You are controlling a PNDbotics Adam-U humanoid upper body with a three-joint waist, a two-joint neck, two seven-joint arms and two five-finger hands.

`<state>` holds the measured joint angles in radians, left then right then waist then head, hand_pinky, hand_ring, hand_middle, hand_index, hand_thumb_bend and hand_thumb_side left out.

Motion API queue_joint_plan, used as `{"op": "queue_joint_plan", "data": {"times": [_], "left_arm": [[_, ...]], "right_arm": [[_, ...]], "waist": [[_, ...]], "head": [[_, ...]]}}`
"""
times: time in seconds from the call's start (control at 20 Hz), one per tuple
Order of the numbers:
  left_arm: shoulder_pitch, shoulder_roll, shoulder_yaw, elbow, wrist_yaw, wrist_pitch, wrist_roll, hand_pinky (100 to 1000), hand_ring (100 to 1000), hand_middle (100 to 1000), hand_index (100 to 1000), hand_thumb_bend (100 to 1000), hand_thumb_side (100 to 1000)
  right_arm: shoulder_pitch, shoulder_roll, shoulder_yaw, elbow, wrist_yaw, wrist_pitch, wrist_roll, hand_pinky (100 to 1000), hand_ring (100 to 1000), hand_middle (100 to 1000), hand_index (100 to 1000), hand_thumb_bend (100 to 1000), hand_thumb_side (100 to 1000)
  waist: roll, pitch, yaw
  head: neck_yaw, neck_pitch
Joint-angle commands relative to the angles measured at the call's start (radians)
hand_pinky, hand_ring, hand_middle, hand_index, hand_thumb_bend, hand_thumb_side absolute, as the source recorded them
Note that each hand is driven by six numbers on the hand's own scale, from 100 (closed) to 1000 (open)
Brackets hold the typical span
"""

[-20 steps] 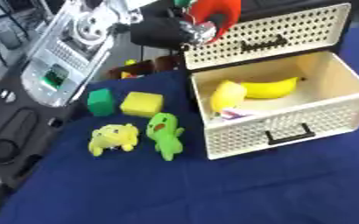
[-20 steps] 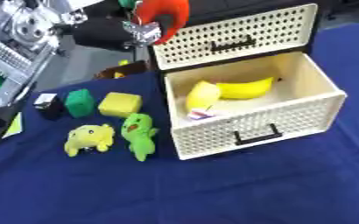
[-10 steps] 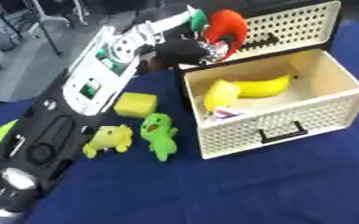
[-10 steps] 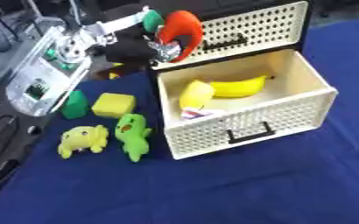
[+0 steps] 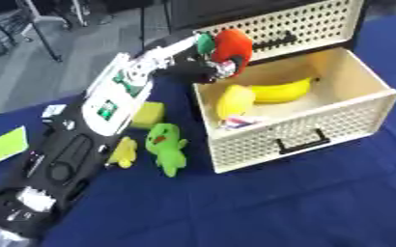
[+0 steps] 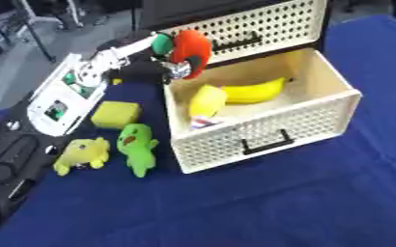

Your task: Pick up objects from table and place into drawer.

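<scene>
Here the blue table (image 6: 319, 202) fills the frame, with the open cream drawer (image 6: 269, 132) at centre right. Reaching from the lower left, the left arm (image 5: 91, 125) ends at top centre in the left hand (image 5: 203, 67), its fingers curled round a red-and-green toy (image 5: 232, 46) held above the drawer's left rear corner. Inside lie a banana (image 6: 254, 91) and a yellow piece (image 6: 206, 100). Left of the drawer sit a yellow block (image 6: 116, 114), green toy (image 6: 136, 148) and yellow toy (image 6: 81, 154).

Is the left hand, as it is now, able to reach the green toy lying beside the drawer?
Probably not at once: the left hand is curled round a red object at the open drawer. The green toy lies uncovered, so after letting go the way looks free.
</scene>
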<state>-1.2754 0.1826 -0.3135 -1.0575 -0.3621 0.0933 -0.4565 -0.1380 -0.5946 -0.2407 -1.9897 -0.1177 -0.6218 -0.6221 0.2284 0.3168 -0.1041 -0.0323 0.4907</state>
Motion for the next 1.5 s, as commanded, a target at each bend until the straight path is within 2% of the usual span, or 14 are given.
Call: {"op": "queue_joint_plan", "data": {"times": [0.05, 0.15, 0.2, 0.3, 0.55, 0.75, 0.95, 1.0, 1.15, 1.25, 1.35, 1.4, 1.5], "left_arm": [[-0.02, 0.001, 0.028, 0.024, 0.006, -0.048, -0.014, 196, 539, 617, 905, 393, 797], [-0.022, -0.005, 0.036, 0.04, 0.013, -0.08, -0.03, 225, 567, 649, 949, 427, 822], [-0.022, -0.008, 0.042, 0.049, 0.013, -0.097, -0.036, 266, 609, 703, 1000, 493, 864], [-0.022, -0.013, 0.056, 0.065, 0.009, -0.131, -0.036, 313, 650, 743, 1000, 544, 900], [-0.021, -0.013, 0.081, 0.085, -0.009, -0.21, -0.012, 367, 698, 790, 1000, 630, 959], [-0.017, -0.014, 0.098, 0.104, -0.035, -0.247, 0.023, 344, 674, 757, 1000, 586, 926], [-0.012, -0.007, 0.115, 0.064, -0.024, -0.262, 0.071, 310, 630, 702, 1000, 495, 918], [-0.011, -0.002, 0.12, 0.044, -0.015, -0.269, 0.085, 295, 611, 676, 950, 453, 912], [-0.008, 0.014, 0.152, -0.026, 0.025, -0.303, 0.128, 274, 578, 635, 868, 452, 894], [-0.002, 0.03, 0.179, -0.076, 0.055, -0.318, 0.159, 228, 519, 584, 797, 390, 872], [0.008, 0.047, 0.199, -0.13, 0.088, -0.315, 0.193, 190, 476, 544, 752, 352, 841], [0.015, 0.055, 0.202, -0.155, 0.104, -0.308, 0.208, 161, 444, 511, 712, 300, 811], [0.033, 0.074, 0.213, -0.206, 0.136, -0.287, 0.24, 127, 397, 477, 674, 282, 787]], "right_arm": [[-0.012, -0.022, -0.006, -0.01, -0.008, -0.006, -0.011, 500, 493, 407, 754, 100, 819], [-0.014, -0.021, -0.006, -0.01, -0.009, -0.004, -0.01, 500, 493, 407, 754, 100, 820], [-0.015, -0.02, -0.006, -0.01, -0.009, -0.004, -0.009, 500, 493, 407, 755, 100, 820], [-0.016, -0.018, -0.004, -0.01, -0.009, -0.003, -0.007, 500, 493, 406, 754, 100, 821], [-0.018, -0.014, -0.003, -0.01, -0.007, -0.001, -0.006, 501, 492, 405, 754, 100, 821], [-0.018, -0.01, -0.001, -0.01, -0.005, 0.002, -0.004, 501, 491, 405, 754, 100, 821], [-0.016, -0.008, 0.0, -0.01, 0.0, 0.003, -0.004, 502, 491, 404, 753, 100, 822], [-0.014, -0.007, 0.001, -0.01, 0.002, 0.002, -0.004, 502, 491, 404, 753, 100, 820], [-0.008, -0.005, 0.003, -0.01, 0.011, -0.006, -0.005, 501, 491, 404, 753, 100, 818], [-0.003, -0.003, 0.004, -0.01, 0.018, -0.013, -0.007, 501, 491, 404, 753, 100, 816], [0.002, -0.001, 0.005, -0.01, 0.025, -0.019, -0.01, 500, 491, 404, 753, 100, 814], [0.004, 0.0, 0.006, -0.01, 0.028, -0.022, -0.012, 500, 491, 404, 753, 100, 813], [0.009, 0.003, 0.006, -0.01, 0.035, -0.027, -0.016, 499, 491, 404, 753, 100, 811]], "waist": [[-0.01, -0.014, -0.002], [-0.01, -0.012, -0.003], [-0.01, -0.011, -0.004], [-0.01, -0.01, -0.006], [-0.01, -0.006, -0.006], [-0.011, -0.005, -0.005], [-0.013, -0.004, 0.001], [-0.014, -0.004, 0.004], [-0.019, -0.003, 0.015], [-0.023, -0.003, 0.023], [-0.028, -0.002, 0.033], [-0.03, -0.002, 0.037], [-0.037, 0.0, 0.048]], "head": [[0.004, -0.001], [0.006, -0.002], [0.008, -0.002], [0.012, -0.003], [0.017, 0.0], [0.017, 0.002], [0.015, 0.007], [0.014, 0.008], [0.01, 0.012], [0.009, 0.014], [0.009, 0.012], [0.008, 0.01], [0.006, 0.004]]}}
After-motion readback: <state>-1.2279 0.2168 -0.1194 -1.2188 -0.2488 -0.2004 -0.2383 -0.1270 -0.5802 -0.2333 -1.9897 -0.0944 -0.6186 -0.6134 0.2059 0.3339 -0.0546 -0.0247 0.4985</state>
